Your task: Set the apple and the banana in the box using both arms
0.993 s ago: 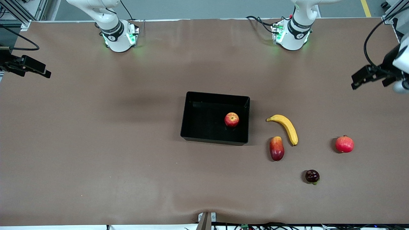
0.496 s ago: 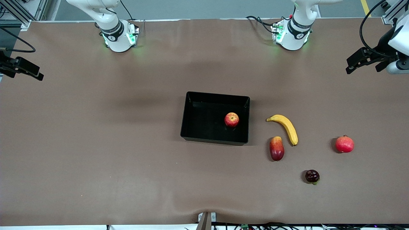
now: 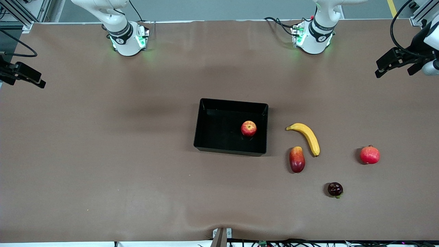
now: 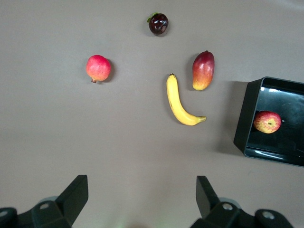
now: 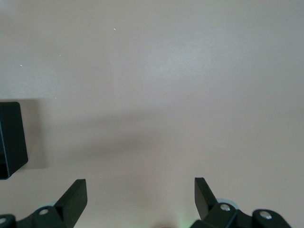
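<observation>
One fruit, the apple (image 3: 248,128), already lies in the box (image 3: 205,137), close to the wall at the left arm's end. The box sits mid-table on the brown cloth (image 3: 103,154). The banana (image 3: 307,137) lies on the cloth just beside the box, toward the left arm's end, not touching it. A mango (image 3: 297,159) lies just beside the banana, nearer the front camera. A pink-red fruit (image 3: 369,154) sits well apart, closer to the left arm's end, and a dark round fruit (image 3: 335,189) lies nearest the front camera of all.

The left gripper (image 3: 386,65) hangs high over the edge of the table at the left arm's end, well apart from every fruit; in its wrist view its fingers (image 4: 73,194) are spread wide with nothing between them, and the banana (image 4: 179,102), the apple (image 4: 267,121) and the box (image 4: 242,123) show below. The right gripper (image 3: 29,75) hangs over the table edge at the right arm's end, its fingers (image 5: 73,194) likewise wide apart and empty, over bare cloth with a corner of the box (image 5: 12,137) in sight.
</observation>
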`<state>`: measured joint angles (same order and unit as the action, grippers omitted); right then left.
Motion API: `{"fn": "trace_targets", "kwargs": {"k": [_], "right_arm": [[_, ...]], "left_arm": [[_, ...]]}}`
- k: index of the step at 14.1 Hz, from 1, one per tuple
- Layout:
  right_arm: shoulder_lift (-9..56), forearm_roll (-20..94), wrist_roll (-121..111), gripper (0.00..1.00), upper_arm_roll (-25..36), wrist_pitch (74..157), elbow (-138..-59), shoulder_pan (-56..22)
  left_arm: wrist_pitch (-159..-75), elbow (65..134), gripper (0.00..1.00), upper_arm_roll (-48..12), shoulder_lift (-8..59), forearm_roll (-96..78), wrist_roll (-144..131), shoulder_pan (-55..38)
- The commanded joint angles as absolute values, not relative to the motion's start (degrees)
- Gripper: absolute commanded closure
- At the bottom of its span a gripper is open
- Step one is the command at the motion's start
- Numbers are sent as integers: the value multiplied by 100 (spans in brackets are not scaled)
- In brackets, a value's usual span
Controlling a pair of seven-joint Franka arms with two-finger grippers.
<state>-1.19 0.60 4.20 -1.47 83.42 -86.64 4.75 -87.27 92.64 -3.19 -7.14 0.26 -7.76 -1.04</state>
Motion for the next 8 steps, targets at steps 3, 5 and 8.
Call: {"fn": "trace_targets", "kwargs": {"k": [3, 5, 8], "right_arm": [[-132, 70, 492, 0, -114, 8341, -8631, 518], [-132, 70, 492, 0, -114, 8306, -8631, 519], [-132, 79, 501, 0, -123, 8314, -8631, 475]], "left_arm": [[-8508, 9185, 0, -281, -773, 9, -773, -114], [-8499, 9185, 0, -281, -747, 17, -782, -123], [-8473, 9193, 0, -281, -747, 18, -773, -97]]}}
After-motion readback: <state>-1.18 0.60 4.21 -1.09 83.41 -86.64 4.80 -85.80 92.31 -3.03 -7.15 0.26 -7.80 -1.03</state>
